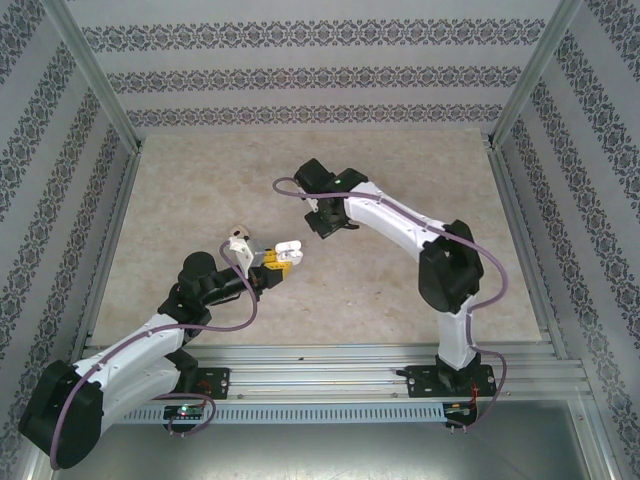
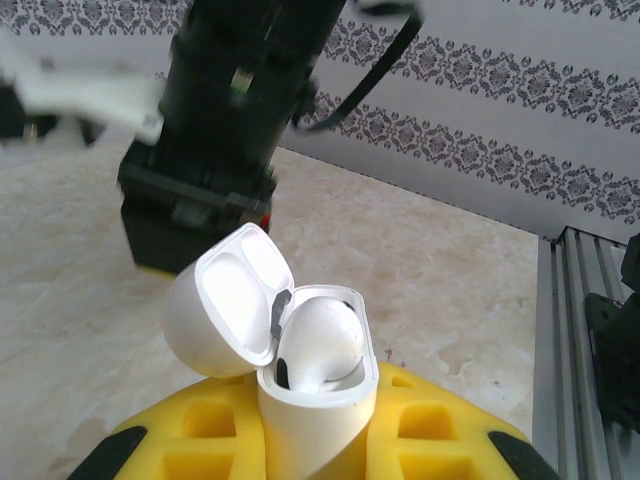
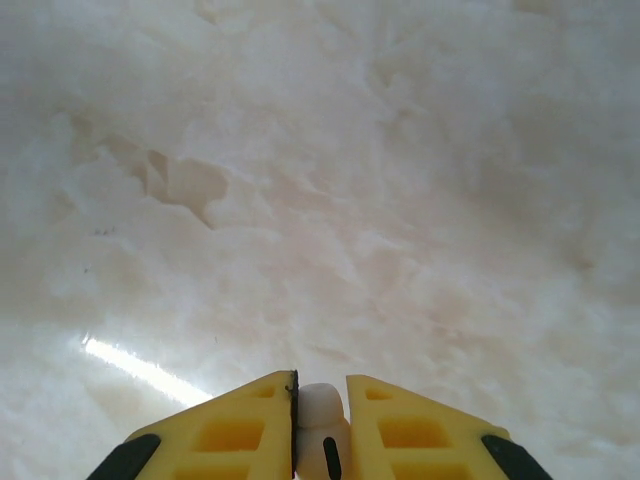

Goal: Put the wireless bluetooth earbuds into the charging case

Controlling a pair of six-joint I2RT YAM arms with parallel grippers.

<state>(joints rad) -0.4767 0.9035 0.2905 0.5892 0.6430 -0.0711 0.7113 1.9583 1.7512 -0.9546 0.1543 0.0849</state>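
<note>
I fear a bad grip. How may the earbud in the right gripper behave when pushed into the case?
The earbud looks smooth and rounded, so it may slip or twist in the right gripper. Pinched, it holds its shape, so likely rigid; being tiny, probably light.

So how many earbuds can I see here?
2. One earbud sits in the open charging case held by the left gripper; the second earbud is pinched in the right gripper.
</note>
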